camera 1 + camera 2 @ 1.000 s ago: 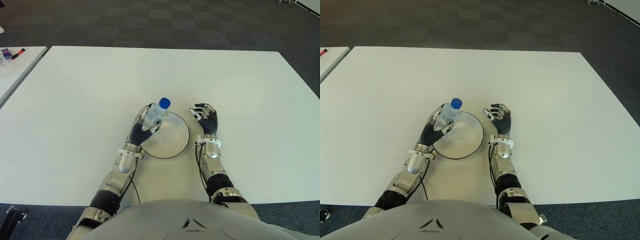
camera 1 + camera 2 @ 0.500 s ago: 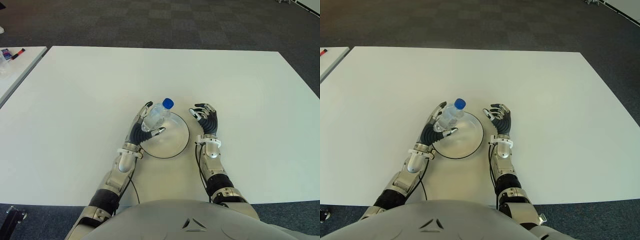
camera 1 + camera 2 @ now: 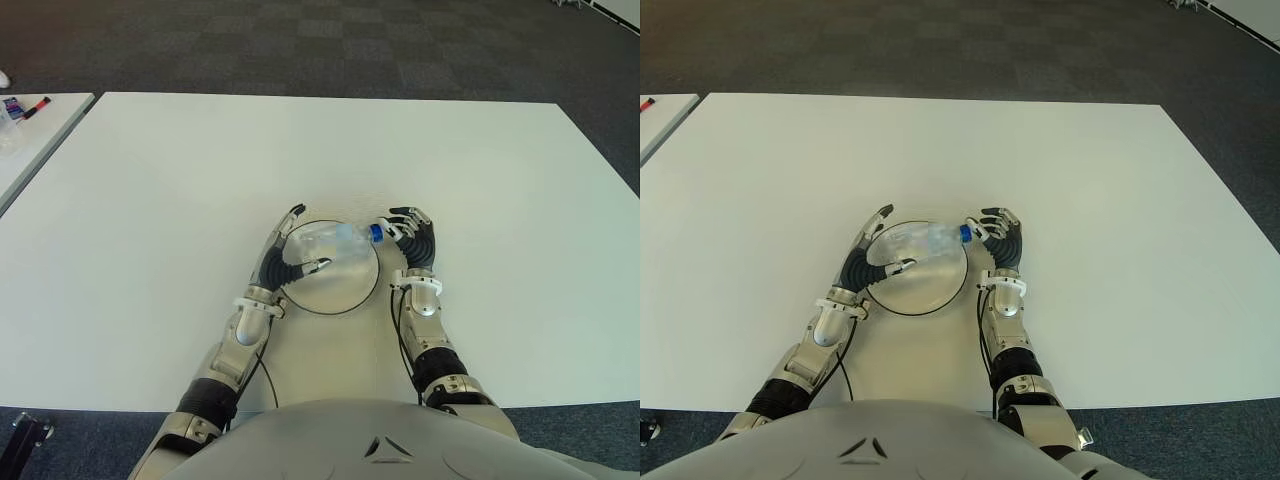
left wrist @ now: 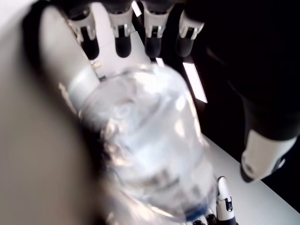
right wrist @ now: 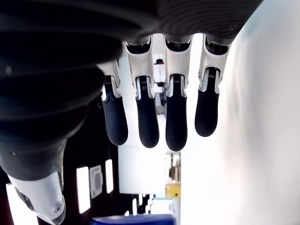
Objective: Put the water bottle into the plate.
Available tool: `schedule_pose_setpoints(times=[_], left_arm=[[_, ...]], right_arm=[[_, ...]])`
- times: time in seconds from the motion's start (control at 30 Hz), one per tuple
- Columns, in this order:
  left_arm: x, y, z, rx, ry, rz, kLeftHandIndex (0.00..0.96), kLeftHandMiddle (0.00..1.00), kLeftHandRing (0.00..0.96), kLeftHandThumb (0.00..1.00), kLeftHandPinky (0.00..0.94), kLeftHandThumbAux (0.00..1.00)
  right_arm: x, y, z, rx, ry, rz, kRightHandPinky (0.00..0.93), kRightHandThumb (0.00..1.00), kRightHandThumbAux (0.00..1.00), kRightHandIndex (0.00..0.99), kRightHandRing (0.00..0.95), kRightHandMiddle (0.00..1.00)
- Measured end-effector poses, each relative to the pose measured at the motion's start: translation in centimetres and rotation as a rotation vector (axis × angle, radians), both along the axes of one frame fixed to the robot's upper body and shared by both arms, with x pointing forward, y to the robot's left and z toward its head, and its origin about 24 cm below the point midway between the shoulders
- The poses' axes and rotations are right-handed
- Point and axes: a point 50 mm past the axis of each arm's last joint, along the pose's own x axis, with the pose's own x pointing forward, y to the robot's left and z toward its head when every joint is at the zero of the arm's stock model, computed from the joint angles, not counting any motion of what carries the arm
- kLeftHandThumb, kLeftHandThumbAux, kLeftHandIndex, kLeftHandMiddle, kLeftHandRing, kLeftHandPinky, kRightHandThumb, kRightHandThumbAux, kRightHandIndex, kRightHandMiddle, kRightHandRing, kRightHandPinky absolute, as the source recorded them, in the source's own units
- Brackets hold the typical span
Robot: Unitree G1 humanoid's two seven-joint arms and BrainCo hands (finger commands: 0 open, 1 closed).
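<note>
While your left robot hand (image 3: 283, 262) stands spread at the plate's (image 3: 330, 302) left rim, holding nothing, the water bottle (image 3: 335, 239) lies on its side across the plate, blue cap (image 3: 376, 233) at the right rim. The placing step looks all but done; next, draw the left robot hand clear without nudging the bottle. Your right robot hand (image 3: 413, 240), fingers loosely extended, shows just right of the cap on the counter (image 3: 480, 170). Only the left wrist view shows the bottle against the palm with fingers unclasped.

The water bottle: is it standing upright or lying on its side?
Lying on its side. The water bottle stretches across the plate, its blue cap pointing at the right hand; the left hand is open.
</note>
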Motion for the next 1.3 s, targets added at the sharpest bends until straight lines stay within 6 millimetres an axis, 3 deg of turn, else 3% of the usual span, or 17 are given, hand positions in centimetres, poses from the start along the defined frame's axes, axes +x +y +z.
schedule_pose_setpoints(times=[1.3], left_arm=[[0.21, 0.04, 0.07, -0.003, -0.027, -0.001, 0.068, 0.073, 0.051, 0.0, 0.016, 0.675]], right_arm=[[0.01, 0.01, 0.02, -0.001, -0.001, -0.001, 0.434, 0.698, 0.724, 0.417, 0.433, 0.409]])
